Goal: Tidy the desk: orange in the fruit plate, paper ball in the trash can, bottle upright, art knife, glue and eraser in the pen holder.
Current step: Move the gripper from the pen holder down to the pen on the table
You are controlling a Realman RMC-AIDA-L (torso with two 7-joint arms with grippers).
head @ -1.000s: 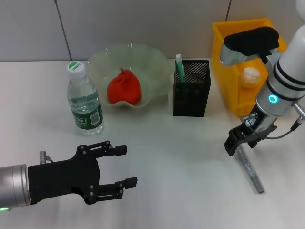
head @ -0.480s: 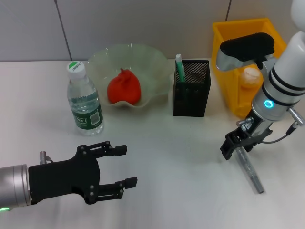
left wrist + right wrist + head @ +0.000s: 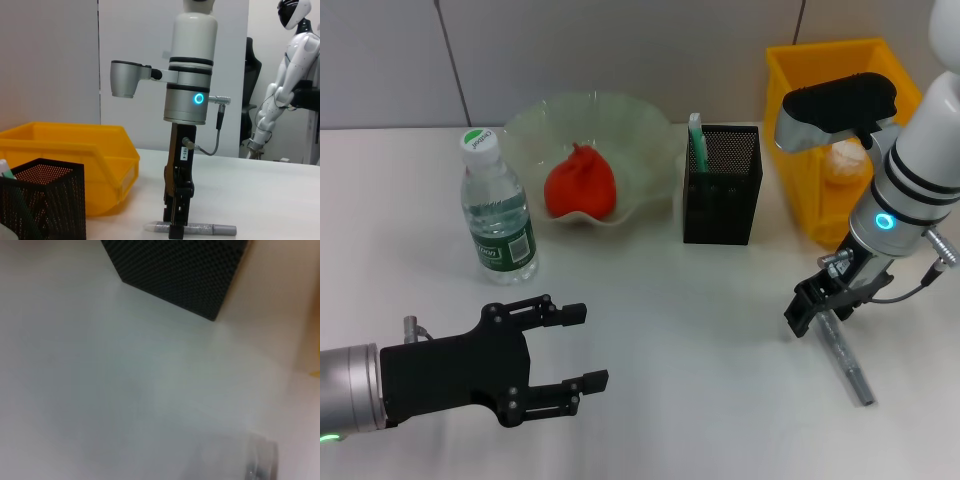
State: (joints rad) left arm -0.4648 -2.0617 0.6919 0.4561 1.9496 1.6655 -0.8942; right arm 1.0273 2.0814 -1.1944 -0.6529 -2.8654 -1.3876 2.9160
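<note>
bottle (image 3: 500, 215) — label and cap print too small to read | no other text

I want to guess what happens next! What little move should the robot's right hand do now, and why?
Probably close the right hand on the art knife and lift it. That hand is down at the knife's far end, which lies flat on the table, while the pen holder stands waiting. The left hand hovers open, far off.

White table (image 3: 650, 300): bottle (image 3: 498, 210), fruit plate (image 3: 640, 150), pen holder (image 3: 722, 185), yellow bin (image 3: 795, 170), art knife (image 3: 848, 362)
</note>
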